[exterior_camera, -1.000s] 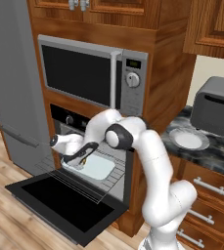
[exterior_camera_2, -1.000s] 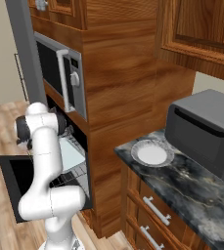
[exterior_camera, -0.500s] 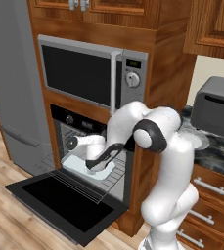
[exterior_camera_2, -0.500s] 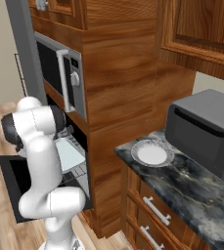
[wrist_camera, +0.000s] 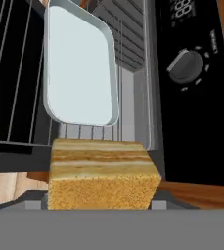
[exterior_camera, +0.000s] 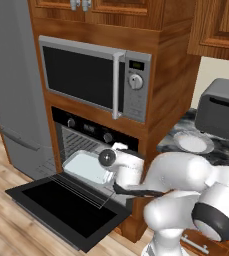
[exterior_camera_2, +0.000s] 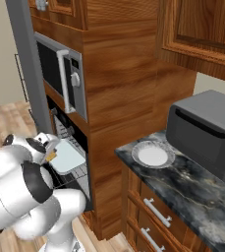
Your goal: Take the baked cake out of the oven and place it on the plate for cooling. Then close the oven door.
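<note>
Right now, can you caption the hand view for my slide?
Gripper holding the cake outside the open oven, with the empty baking tray left on the rack.

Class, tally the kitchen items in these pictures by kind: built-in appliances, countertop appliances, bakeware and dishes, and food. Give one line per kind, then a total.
Built-in appliances: 3, oven, microwave and fridge
Countertop appliances: 1, toaster
Bakeware and dishes: 2, baking tray and plate
Food: 1, cake
Total: 7
</note>
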